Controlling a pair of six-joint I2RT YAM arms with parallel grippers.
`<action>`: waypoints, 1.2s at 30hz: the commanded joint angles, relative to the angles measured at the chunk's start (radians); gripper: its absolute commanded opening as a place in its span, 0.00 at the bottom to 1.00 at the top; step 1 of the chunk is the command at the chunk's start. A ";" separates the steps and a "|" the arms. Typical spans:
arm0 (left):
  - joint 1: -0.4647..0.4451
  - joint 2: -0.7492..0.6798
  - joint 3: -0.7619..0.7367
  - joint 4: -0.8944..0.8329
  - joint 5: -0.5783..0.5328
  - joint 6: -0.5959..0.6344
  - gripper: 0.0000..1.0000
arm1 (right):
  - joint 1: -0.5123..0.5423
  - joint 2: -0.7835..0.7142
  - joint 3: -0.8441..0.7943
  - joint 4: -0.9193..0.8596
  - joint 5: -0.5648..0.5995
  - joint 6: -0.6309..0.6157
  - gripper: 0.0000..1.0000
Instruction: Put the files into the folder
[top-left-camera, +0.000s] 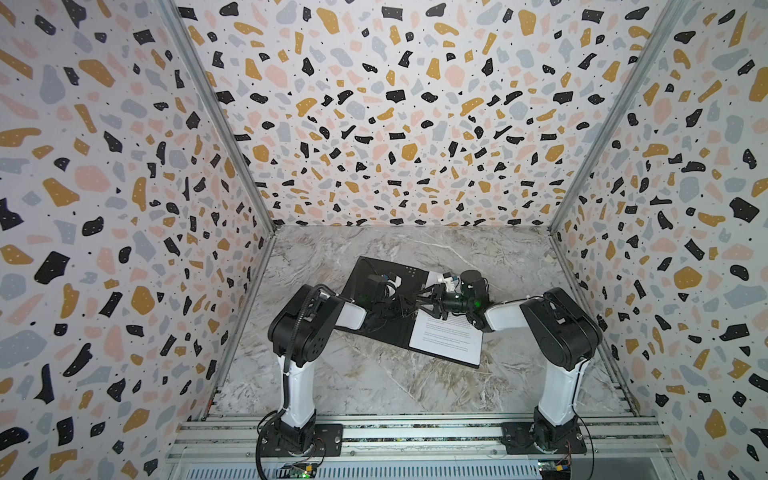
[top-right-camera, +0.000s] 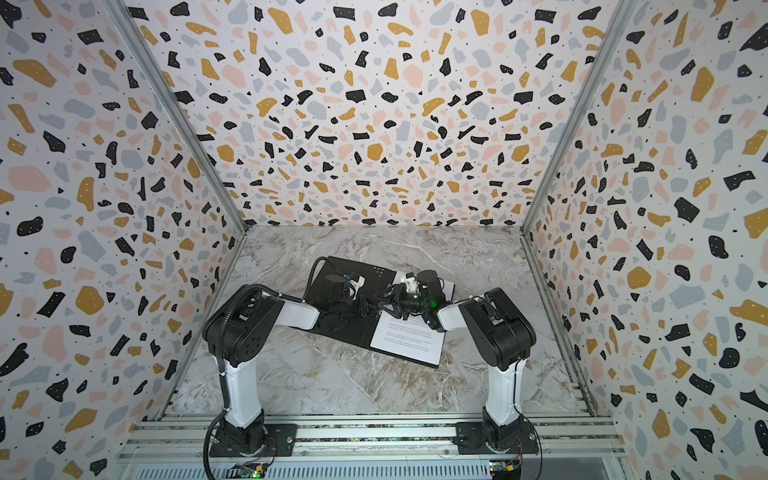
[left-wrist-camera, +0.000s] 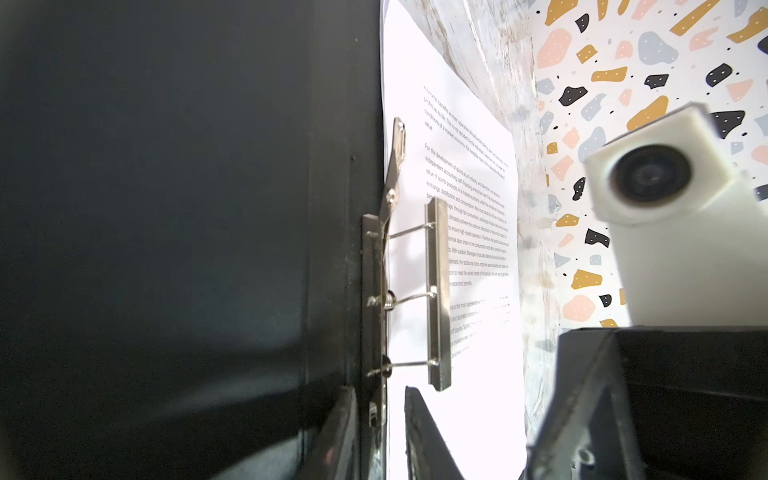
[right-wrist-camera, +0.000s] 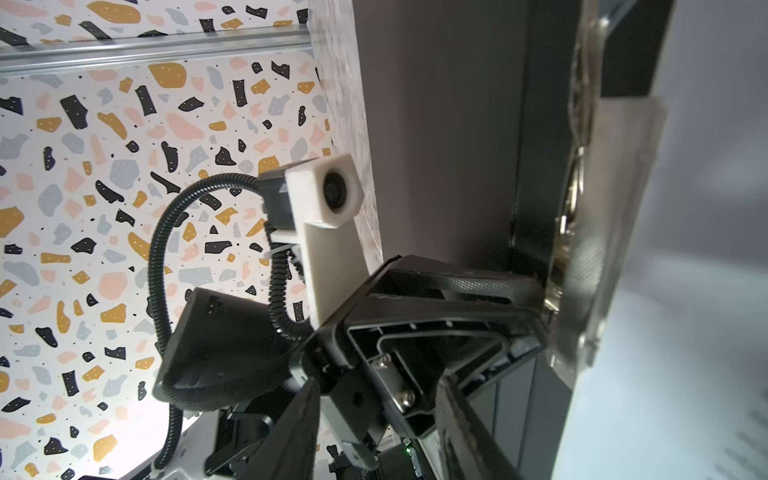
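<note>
- Both top views: the thin rectangular folder, open with its black inside up, lies on the grey marbled desk; white printed paper sheets cover its right half. The left tool and right tool meet over its spine.
- Left wrist view: the left tool's jaws are barely parted around the end of the shiny metal spine clip, with a gap beside the metal.
- Right wrist view: the right tool is roughly half open and empty.

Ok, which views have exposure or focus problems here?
Left wrist view: the white printed paper sheet is partly blown out, the white wrist-camera housing blurred. Right wrist view: the silver metal spine clip is out of focus. Both top views: evenly lit.
</note>
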 joint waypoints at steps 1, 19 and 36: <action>0.002 0.005 -0.062 -0.037 0.000 -0.043 0.24 | -0.033 -0.089 -0.029 -0.017 -0.009 -0.027 0.47; -0.050 -0.011 -0.123 0.074 -0.039 -0.128 0.24 | -0.509 -0.414 -0.233 -0.757 0.184 -0.675 0.58; -0.138 -0.003 -0.153 0.167 -0.100 -0.213 0.25 | -0.556 -0.155 -0.140 -0.665 0.073 -0.771 0.63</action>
